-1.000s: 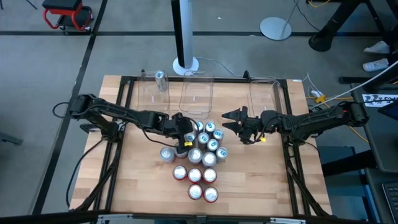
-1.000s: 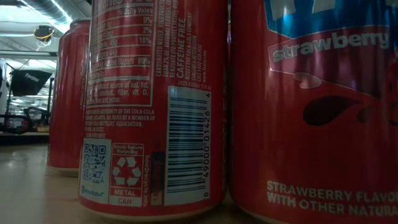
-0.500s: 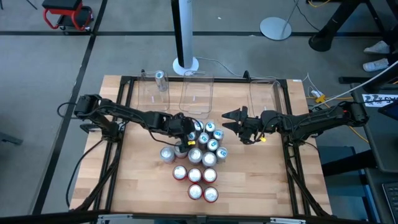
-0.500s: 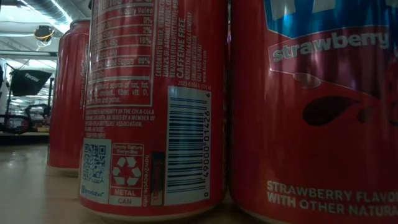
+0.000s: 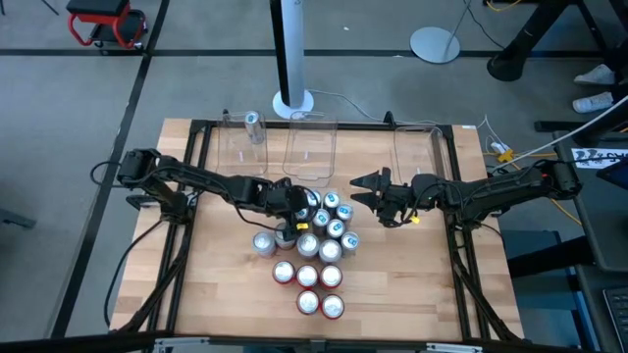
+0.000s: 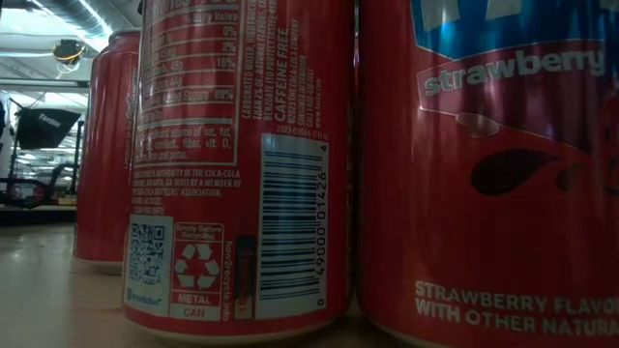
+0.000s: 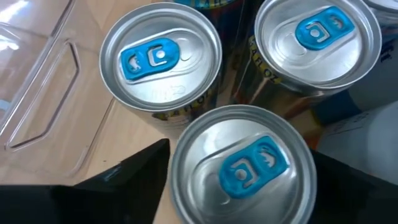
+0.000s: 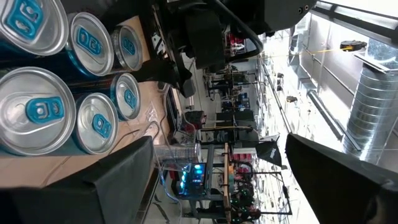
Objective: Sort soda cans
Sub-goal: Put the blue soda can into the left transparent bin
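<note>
Soda cans stand in a cluster at mid-table: teal-blue ones with blue tabs at the far end, silver ones in the middle, red ones nearest. One more can stands in the far-left clear tub. My left gripper is at the cluster's far left corner, shut on a blue-tabbed can. My right gripper hovers right of the cluster, level and open, with nothing between its fingers. My left gripper pinches the blue-tabbed can by two opposite sides just below its rim, one finger on each side. The fingers slant down from the table's left. The can stays upright beside its two blue-tabbed neighbours; its base is hidden.
Three clear plastic tubs line the table's far edge, inside a black frame. Bare wood lies left and right of the cluster and along the near edge. A white pole base stands behind the table.
</note>
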Action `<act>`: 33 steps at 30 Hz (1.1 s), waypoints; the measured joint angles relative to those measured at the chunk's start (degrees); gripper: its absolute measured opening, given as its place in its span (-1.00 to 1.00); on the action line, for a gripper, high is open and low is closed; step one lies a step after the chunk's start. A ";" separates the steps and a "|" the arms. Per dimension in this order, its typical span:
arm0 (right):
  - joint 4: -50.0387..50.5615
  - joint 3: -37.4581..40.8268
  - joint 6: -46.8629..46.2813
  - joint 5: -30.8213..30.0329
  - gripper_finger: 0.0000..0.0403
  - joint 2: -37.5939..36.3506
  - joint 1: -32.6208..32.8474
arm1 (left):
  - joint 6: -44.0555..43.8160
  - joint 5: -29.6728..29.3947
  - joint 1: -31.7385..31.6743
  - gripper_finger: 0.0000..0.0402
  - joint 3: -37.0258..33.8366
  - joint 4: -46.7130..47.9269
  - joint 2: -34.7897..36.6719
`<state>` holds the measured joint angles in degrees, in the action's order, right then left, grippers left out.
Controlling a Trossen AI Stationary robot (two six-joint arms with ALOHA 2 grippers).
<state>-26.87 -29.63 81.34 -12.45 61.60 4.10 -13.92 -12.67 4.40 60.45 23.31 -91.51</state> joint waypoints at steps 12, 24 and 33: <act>0.00 0.00 0.00 0.00 0.82 0.00 0.00 | 0.88 -0.06 0.00 0.14 -0.13 0.85 1.12; -0.07 0.00 0.01 0.00 0.82 0.01 -0.02 | 0.55 -5.35 0.11 0.16 -0.06 6.13 7.15; -0.09 0.00 0.00 0.00 0.82 0.00 -0.02 | 0.96 -14.76 -0.28 0.18 1.40 11.27 15.92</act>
<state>-26.96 -29.63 81.34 -12.45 61.60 4.08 -12.96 -27.43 4.12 61.84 34.58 -75.60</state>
